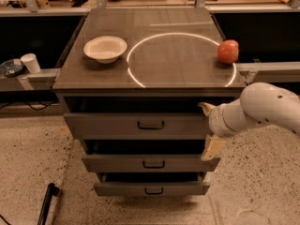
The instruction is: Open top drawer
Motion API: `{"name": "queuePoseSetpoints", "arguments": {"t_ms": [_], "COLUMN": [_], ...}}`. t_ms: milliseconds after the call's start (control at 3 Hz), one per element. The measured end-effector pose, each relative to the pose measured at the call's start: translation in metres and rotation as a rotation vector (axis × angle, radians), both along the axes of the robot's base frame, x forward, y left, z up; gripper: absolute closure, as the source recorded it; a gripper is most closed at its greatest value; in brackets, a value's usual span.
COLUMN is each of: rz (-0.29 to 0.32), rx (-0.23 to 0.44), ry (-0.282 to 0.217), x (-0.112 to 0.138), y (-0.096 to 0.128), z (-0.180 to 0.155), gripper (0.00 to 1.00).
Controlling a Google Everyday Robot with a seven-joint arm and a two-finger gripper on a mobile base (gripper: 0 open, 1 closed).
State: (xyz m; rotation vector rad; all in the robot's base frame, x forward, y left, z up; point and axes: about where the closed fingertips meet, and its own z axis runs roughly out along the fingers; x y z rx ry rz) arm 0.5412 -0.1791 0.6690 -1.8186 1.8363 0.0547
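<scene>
Grey cabinet (164, 76), gripper (209, 128) with fingers spread at 3 o'clock of top drawer (103, 125) handle (151, 124), white bowl (105, 48) at 10 o'clock on top, red apple (228, 51) at 2 o'clock

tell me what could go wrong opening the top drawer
1. The gripper, open, sits at the right end of the top drawer, off its black handle; closing there would likely miss it.
2. A jerky pull could roll the apple off the cabinet top; it sits near the right edge.
</scene>
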Motion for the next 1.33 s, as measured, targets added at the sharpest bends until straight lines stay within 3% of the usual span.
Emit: {"name": "queuePoseSetpoints", "arguments": {"t_ms": [333, 667, 1000, 1333], "rz": [0.094, 0.131, 0.136, 0.136], "rx": [-0.053, -0.128, -0.139, -0.139], "ry": [0.036, 0.072, 0.077, 0.077], "x": [0.0110, 0.0135, 0.0137, 0.0137], "y": [0.0004, -0.0077, -0.0090, -0.0090], "z": [-0.0055, -0.0133, -0.0144, -0.0144], "gripper": [0.00, 0.00, 0.00, 0.26]}}
